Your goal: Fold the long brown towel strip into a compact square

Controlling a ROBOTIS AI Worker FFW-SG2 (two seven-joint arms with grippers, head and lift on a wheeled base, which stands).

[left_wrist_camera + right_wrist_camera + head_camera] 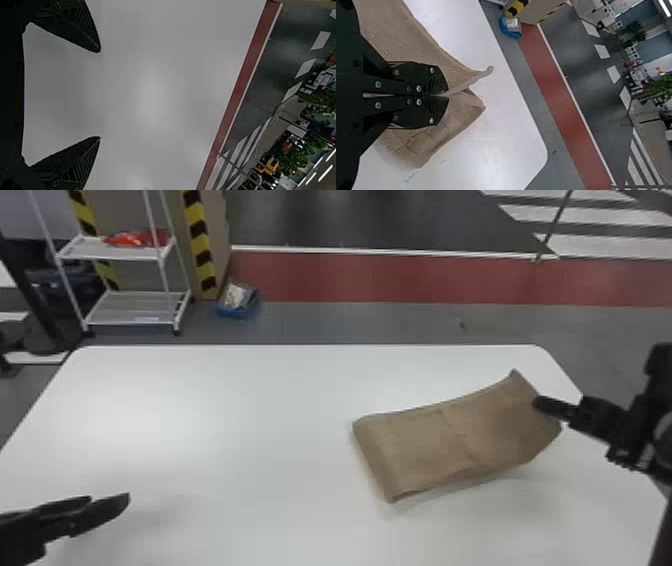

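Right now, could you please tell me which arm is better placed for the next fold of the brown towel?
Right, I'd judge: the right pincer is shut on the brown towel near its right end, while the left pincer is open, away from it.

Soft glare on tabletop (150, 415); faint shadow beside towel (425, 445); left wrist view dimmer.

Towel (425, 445) (right side) on table (210, 415)
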